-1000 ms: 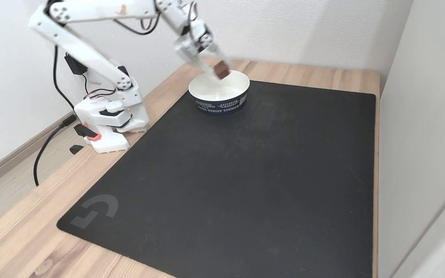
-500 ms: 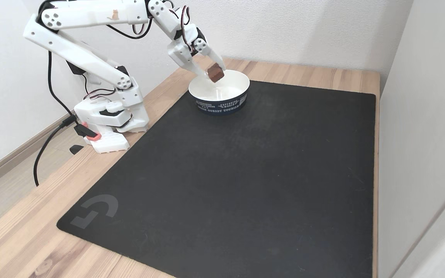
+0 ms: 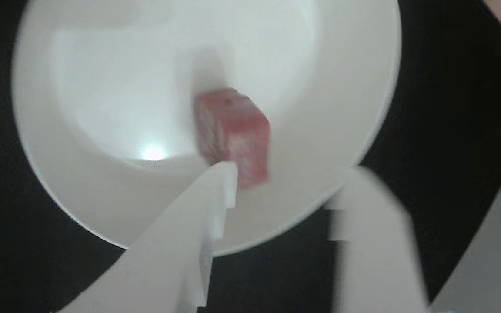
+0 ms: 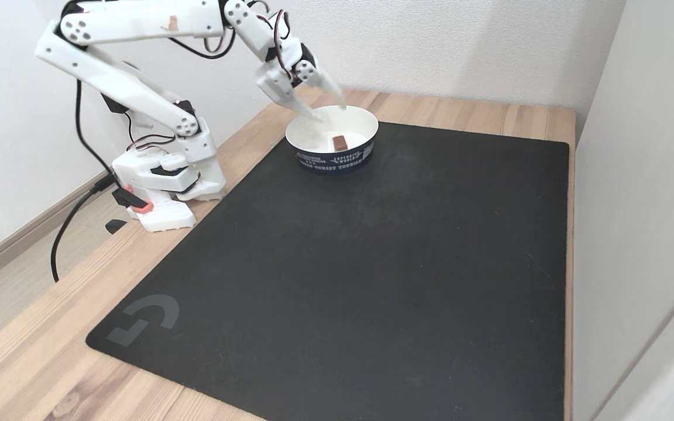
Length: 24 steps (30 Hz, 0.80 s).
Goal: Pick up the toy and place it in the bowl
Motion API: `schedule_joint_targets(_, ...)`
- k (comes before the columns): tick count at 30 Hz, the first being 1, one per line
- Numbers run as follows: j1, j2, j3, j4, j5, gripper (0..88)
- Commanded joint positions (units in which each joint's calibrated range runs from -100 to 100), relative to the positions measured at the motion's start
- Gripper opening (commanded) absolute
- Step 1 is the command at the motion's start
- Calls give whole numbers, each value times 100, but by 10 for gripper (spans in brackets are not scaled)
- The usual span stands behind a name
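Toy [image 4: 339, 142] now lies inside the bowl [image 4: 360, 120], below the tool [image 4: 320, 107]; half a second ago it was clamped there. Tool released, fingers spread, empty. Placement looks done; retract judged next.

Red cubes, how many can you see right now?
1. The red cube lies inside the white bowl, below the open gripper; the other view shows it there too.

Black mat [image 4: 372, 263] on wooden table [image 4: 33, 351], white wall [image 4: 460, 41] behind
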Motion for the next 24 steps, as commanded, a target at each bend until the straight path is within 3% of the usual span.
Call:
schedule_joint_targets(1, 497, -384, -506, -99, -7, 24)
schedule_joint_targets(8, 2136, -1484, -280, -226, 29, 23)
schedule_joint_targets(14, 3876, -2685, 1297, -1563, 35, 23)
schedule_joint_targets(20, 4579, -4152, 3109, -2080, 50, 22)
schedule_joint_targets(24, 4779, -5328, 4217, -2021, 489, 22)
